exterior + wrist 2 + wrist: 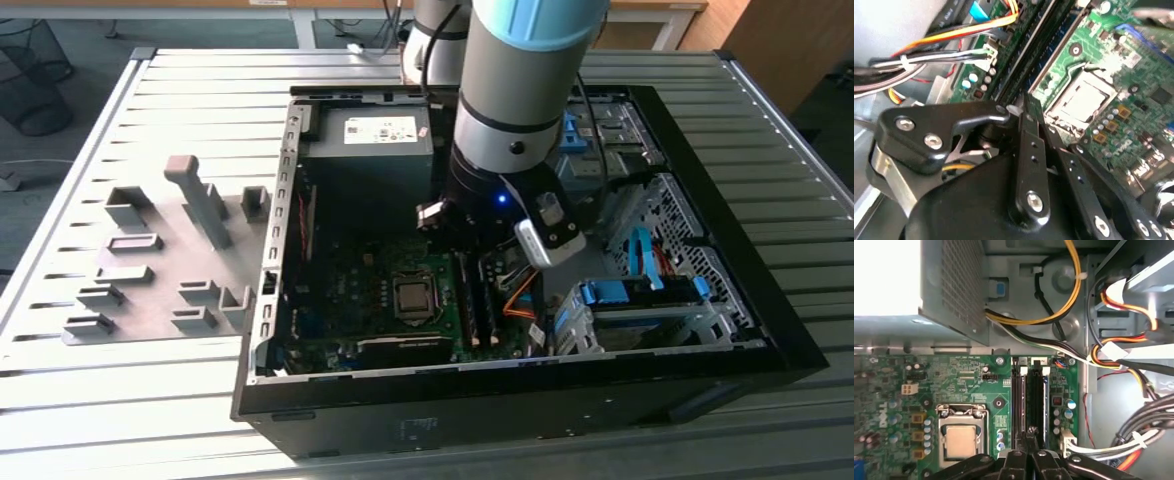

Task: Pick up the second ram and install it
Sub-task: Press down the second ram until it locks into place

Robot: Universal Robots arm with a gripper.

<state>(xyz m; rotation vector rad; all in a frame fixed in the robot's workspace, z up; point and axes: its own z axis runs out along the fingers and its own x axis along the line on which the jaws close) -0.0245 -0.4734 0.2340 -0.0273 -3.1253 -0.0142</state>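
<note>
The gripper [1031, 434] hangs low over the green board [969, 385], and in both wrist views its black metal fingers [1030, 145] come together at the tips with no gap that I can see. Nothing is pinched between them. Right under the tips lie two long black slots [1020, 405], side by side, running both ways from the fingers. I think the second ram [1043, 405] is the thin dark strip standing on its edge in the slot nearer the wires, but it is too dark to be sure. Its long side runs the same way as the slots, and the tips sit over about the middle of it. Beside the slots is a shiny square metal chip holder [960, 439]. Past the slots, soft yellow, orange and white wires [1104, 347] curl around. Further off is a grey metal box [367, 150] with little holes. In the exterior view, grey plastic holder blocks [167, 285] rest on the ribbed table [120, 420], right beside the black case [534, 400].
</note>
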